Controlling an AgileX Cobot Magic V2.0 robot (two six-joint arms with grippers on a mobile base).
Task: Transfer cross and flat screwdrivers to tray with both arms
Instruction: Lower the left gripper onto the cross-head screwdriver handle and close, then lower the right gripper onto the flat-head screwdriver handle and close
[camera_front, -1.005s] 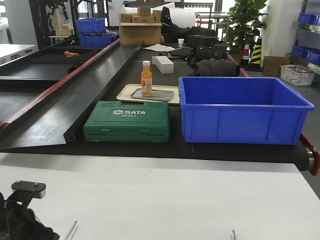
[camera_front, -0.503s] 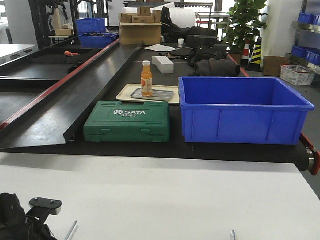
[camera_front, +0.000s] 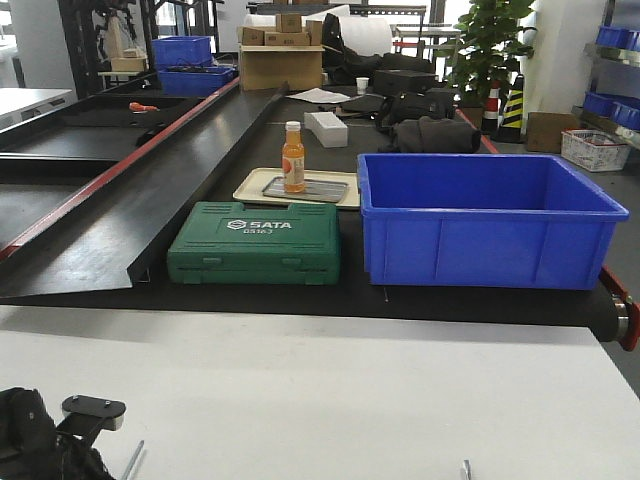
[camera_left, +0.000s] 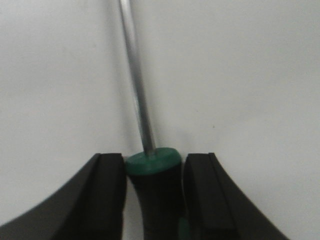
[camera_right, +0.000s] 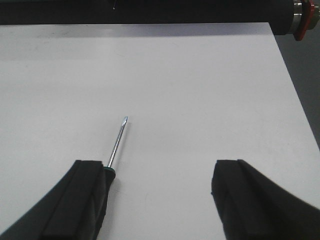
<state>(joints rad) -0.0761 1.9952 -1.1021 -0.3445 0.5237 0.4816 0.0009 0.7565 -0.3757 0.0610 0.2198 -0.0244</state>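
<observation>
In the left wrist view my left gripper (camera_left: 152, 159) is shut on the black-and-green handle of one screwdriver (camera_left: 135, 75). Its steel shaft runs away over the white table and its tip is cut off. The front view shows that arm low at the bottom left, with the shaft (camera_front: 132, 460) beside it. My right gripper (camera_right: 160, 167) is wide open. The flat screwdriver (camera_right: 117, 140) lies by its left finger (camera_right: 87, 200), which hides the handle; its shaft end (camera_front: 466, 468) also shows. The grey tray (camera_front: 325, 190) rests far off on the belt.
On the grey tray stands an orange bottle (camera_front: 292, 157), with a cream tray (camera_front: 250, 188) underneath. A green tool case (camera_front: 255, 243) and a deep blue bin (camera_front: 485, 220) stand in front of them on the black belt. A red-capped roller (camera_right: 300, 17) is at the table's far right.
The left arm has dropped lower and shifted right over the last second. The shaft beside it has swung slightly left.
</observation>
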